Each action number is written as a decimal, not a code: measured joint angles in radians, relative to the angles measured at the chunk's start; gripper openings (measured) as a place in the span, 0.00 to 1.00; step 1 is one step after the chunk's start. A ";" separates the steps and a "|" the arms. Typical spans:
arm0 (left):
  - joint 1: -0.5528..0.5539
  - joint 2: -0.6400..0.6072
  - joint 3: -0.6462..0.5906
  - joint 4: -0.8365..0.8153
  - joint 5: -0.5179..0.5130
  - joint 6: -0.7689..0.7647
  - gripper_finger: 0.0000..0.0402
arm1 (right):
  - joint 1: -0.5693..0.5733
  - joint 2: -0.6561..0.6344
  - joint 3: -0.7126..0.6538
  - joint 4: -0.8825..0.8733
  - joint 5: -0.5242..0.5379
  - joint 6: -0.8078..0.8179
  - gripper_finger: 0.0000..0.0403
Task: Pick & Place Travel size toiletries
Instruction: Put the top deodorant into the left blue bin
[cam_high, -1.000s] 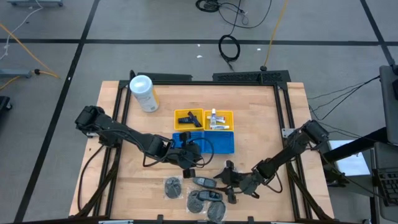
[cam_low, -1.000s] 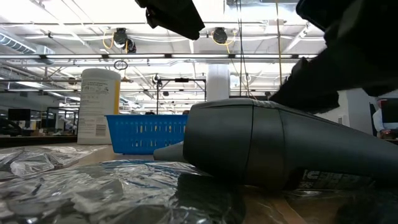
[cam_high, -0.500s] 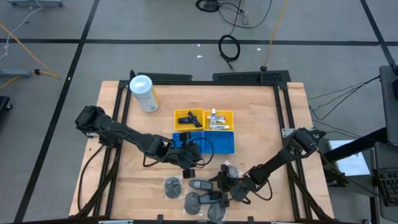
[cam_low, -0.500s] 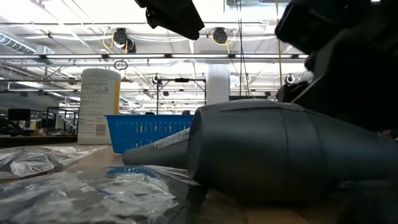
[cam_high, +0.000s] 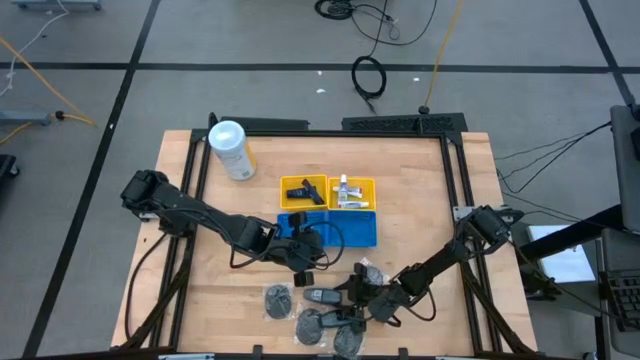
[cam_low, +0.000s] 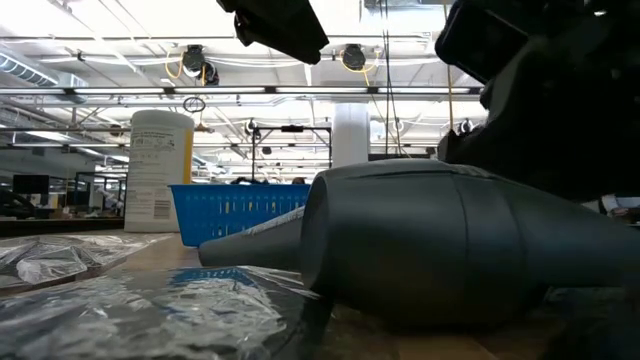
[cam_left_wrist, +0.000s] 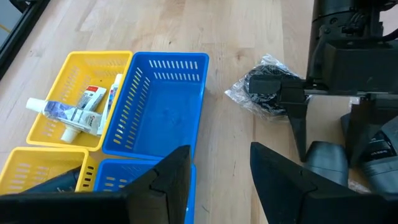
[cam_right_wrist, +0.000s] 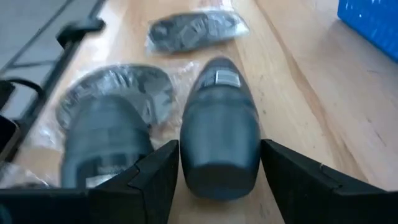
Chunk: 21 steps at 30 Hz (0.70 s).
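Note:
A dark grey tube (cam_right_wrist: 219, 124) lies on the wood near the table's near edge (cam_high: 322, 297) and fills the low view (cam_low: 430, 250). My right gripper (cam_right_wrist: 219, 147) is open at table height (cam_high: 352, 296), with one finger on each side of the tube's wide end. A second grey tube (cam_right_wrist: 106, 143) lies beside it on clear wrap. Grey round clear-wrapped pieces (cam_high: 277, 298) (cam_right_wrist: 193, 26) (cam_left_wrist: 264, 93) lie around them. White tubes (cam_left_wrist: 74, 112) lie in the yellow tray (cam_high: 330, 181). My left gripper (cam_left_wrist: 219, 149) is open and holds nothing, above the blue tray's near edge (cam_high: 305, 268). My right gripper's fingers (cam_right_wrist: 283, 180) flank the wide end (cam_right_wrist: 219, 171) of the dark grey tube. They come in slanting down from the table's right and lie along the tube. I cannot tell whether they touch it. The tube lies flat on the table.
The blue tray (cam_high: 360, 232) adjoins the yellow tray's near side at mid-table. A tall white canister (cam_high: 230, 148) (cam_low: 158, 170) stands at the far left. Bare wood lies right of the trays. The black frame rails run along the table's edges.
My right gripper has moved toward the table's left, low along the near edge, until its fingers stand either side of the grey tube's wide end. In the low view the tube has shifted a little toward the right. My left arm has kept still.

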<state>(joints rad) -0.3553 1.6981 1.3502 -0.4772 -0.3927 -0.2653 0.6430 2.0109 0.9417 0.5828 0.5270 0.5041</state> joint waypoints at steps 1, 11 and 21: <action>0.000 0.000 0.000 0.000 0.000 0.000 0.40 | -0.002 0.000 0.000 0.009 -0.003 0.000 0.54; 0.001 0.000 0.000 -0.006 0.001 0.000 0.40 | -0.048 0.000 0.000 0.027 -0.061 0.006 0.54; 0.001 0.000 0.000 -0.020 0.001 0.000 0.40 | -0.065 0.000 0.000 0.034 -0.122 -0.015 0.55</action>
<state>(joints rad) -0.3546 1.6981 1.3502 -0.4969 -0.3916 -0.2653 0.5783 2.0109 0.9417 0.6172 0.4054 0.4887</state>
